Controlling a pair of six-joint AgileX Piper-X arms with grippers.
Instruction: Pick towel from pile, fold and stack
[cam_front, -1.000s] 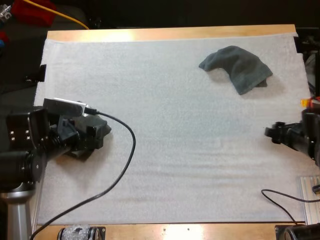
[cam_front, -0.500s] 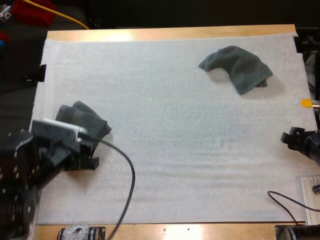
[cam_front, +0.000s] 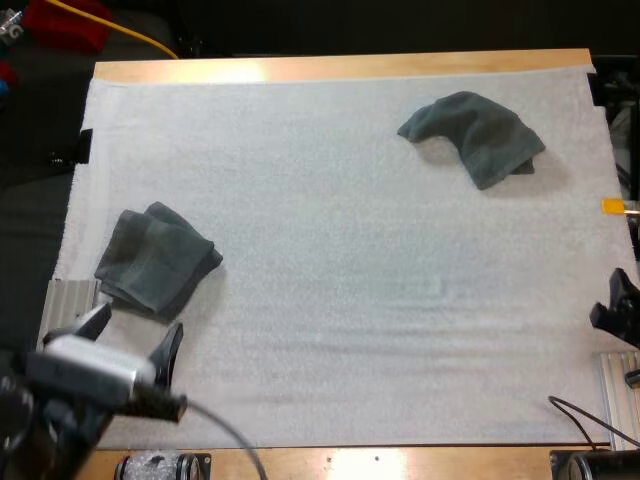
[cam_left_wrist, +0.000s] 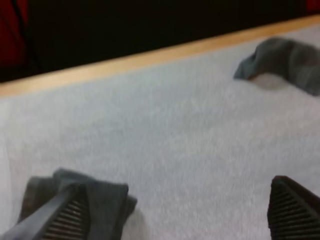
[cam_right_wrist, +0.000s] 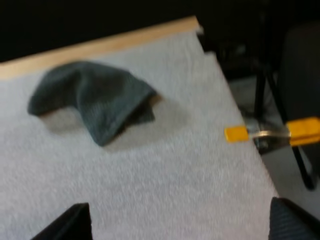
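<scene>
from the high view, the folded towel (cam_front: 157, 270) lies on the left side of the white mat (cam_front: 330, 250) and the crumpled towel (cam_front: 475, 135) lies well apart at the far right. the left gripper (cam_front: 135, 338) hangs released on the near side of the folded towel, clear of it, and the right gripper (cam_front: 618, 312) sits at the mat's right edge. in the left wrist view, the left gripper's fingers (cam_left_wrist: 292, 210) stand wide apart, empty, with the folded towel (cam_left_wrist: 100, 200) just past one fingertip. in the right wrist view, the right gripper's fingers (cam_right_wrist: 70, 222) are spread, grasping nothing, over bare mat, with the crumpled towel (cam_right_wrist: 95, 97) ahead near the far edge.
</scene>
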